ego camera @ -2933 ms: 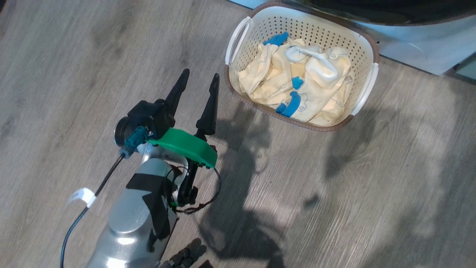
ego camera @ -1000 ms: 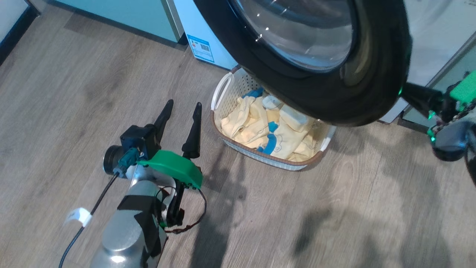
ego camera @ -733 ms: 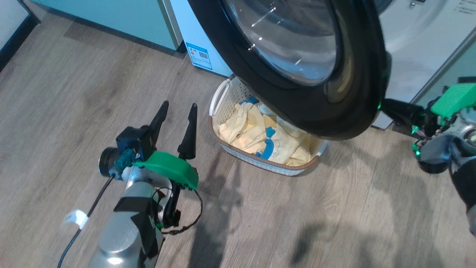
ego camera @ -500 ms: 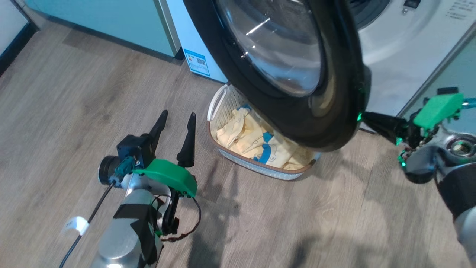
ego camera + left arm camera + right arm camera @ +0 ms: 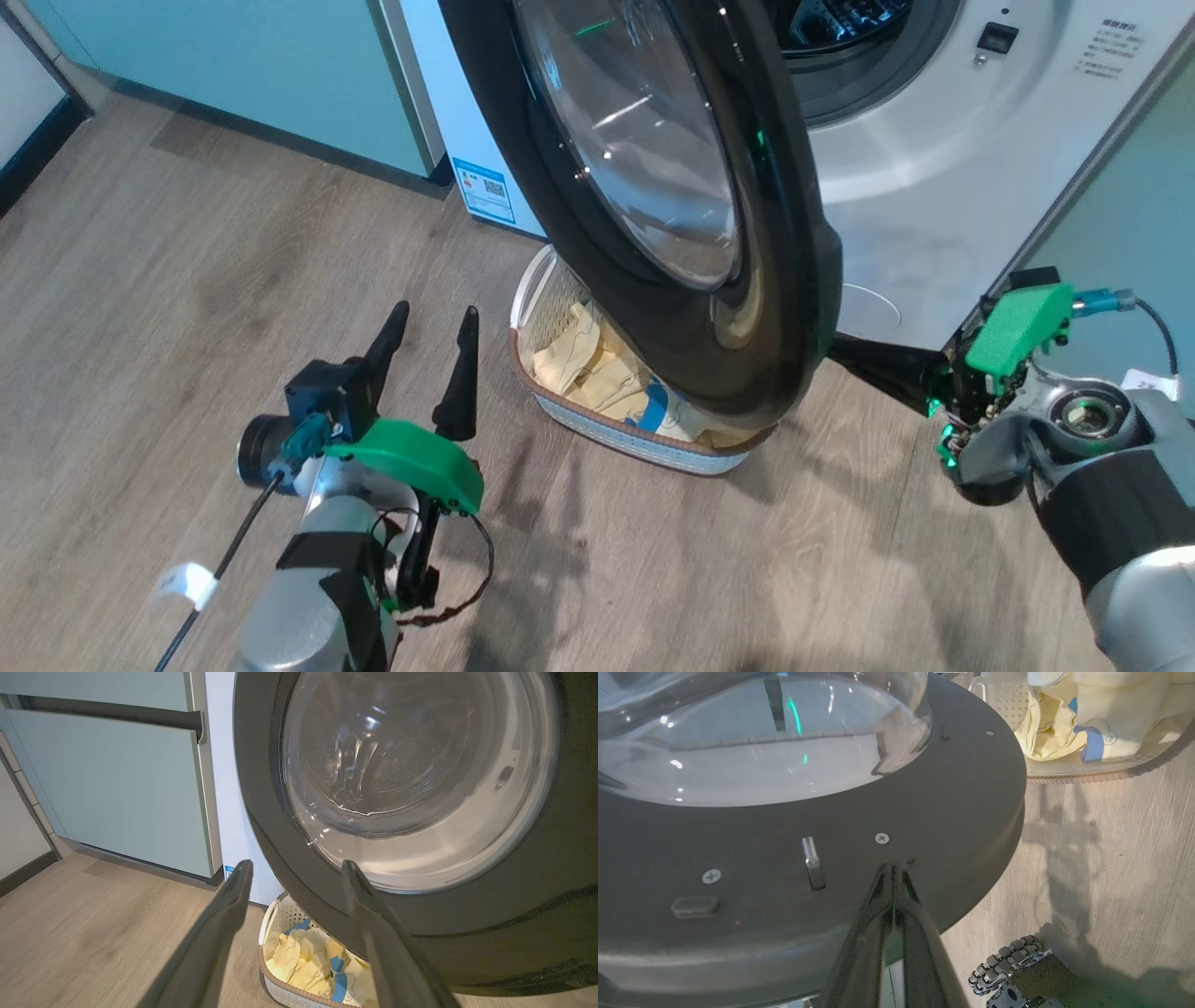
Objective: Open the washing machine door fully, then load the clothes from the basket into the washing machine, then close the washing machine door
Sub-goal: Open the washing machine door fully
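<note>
The door-opening step appears to be in hand: the right end effector [image 5: 892, 868], fingers together, touches the inner face of the partly open door [image 5: 635, 168]. The left end effector [image 5: 434, 317] hovers with fingers apart and empty. Just ahead of it, under the door, is the basket [image 5: 607, 434] of clothes [image 5: 597, 369]. Next, the door probably needs pushing wider.

Setting: domestic laundry area. Indicators: a white front-loading washing machine [image 5: 943, 177] at the upper right of the head view, set beside pale green cabinet fronts [image 5: 243, 75] at upper left. A wood-pattern plank floor [image 5: 168, 280] runs throughout. At centre, a perforated basket [image 5: 558, 313] of clothes [image 5: 597, 369] stands on it.
</note>
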